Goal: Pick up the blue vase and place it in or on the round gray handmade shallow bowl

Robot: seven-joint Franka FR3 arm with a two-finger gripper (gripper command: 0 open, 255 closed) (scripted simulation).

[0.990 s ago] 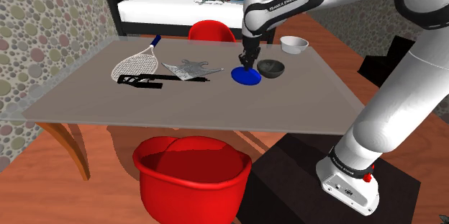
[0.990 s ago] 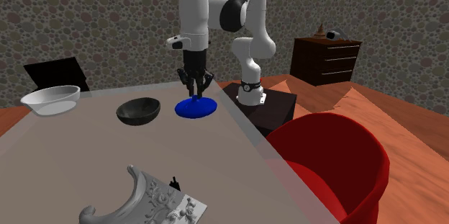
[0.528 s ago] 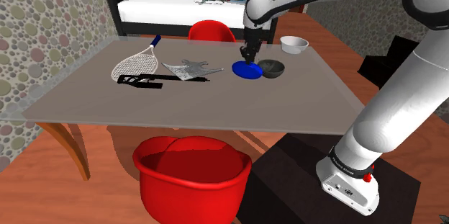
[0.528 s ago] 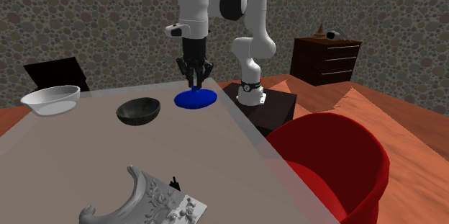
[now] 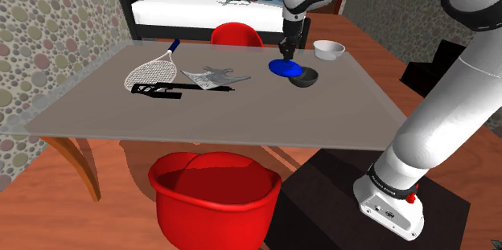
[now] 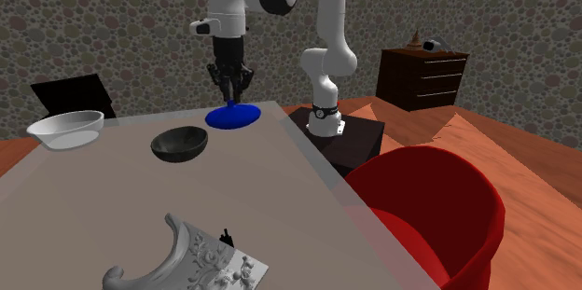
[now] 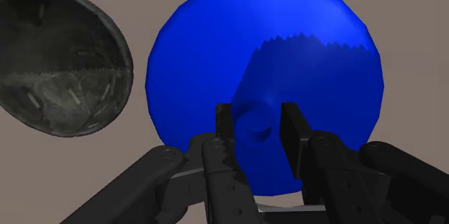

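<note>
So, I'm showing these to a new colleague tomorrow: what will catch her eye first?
The bright blue vase, clasped at its neck by the black gripper, right beside the dark grey bowl on the table. Then the big red chair on the floor in front of the table, low in the shoulder view.

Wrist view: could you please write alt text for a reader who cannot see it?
The black hand clasps a round blue vase by its middle, seen from above. A dark grey bowl lies beside it, not touching.
</note>
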